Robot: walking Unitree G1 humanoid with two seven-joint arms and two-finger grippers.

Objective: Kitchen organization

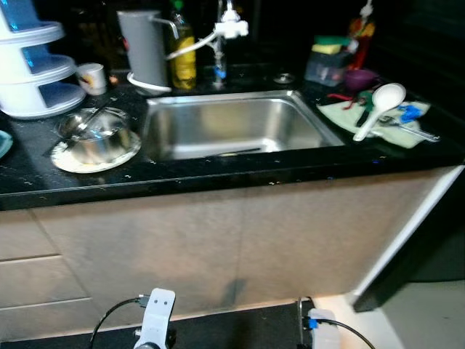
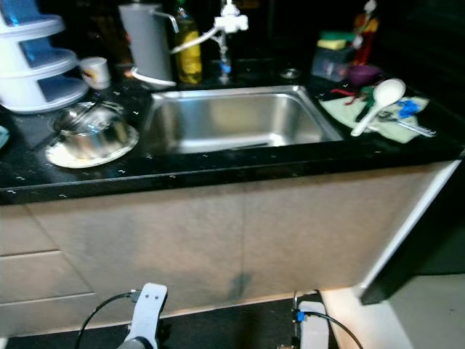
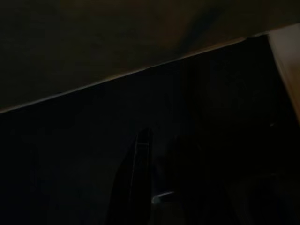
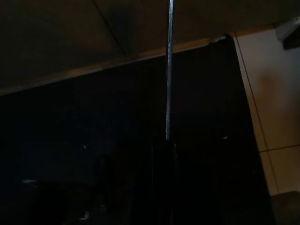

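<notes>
White arms hang low before the cabinet front, the left gripper (image 3: 140,187) and right gripper (image 4: 166,178) in shadow near the floor; whether the left one's fingers are parted or closed cannot be told. Beyond, the steel sink (image 1: 232,127) sits nearly empty in the black countertop (image 1: 218,174). On its left a steel bowl (image 1: 98,138) rests on a plate (image 1: 65,161); on its right a white ladle (image 1: 378,107) lies on a cloth (image 1: 341,115), likely set out to dry. The right gripper holds a long, thin metal object.
</notes>
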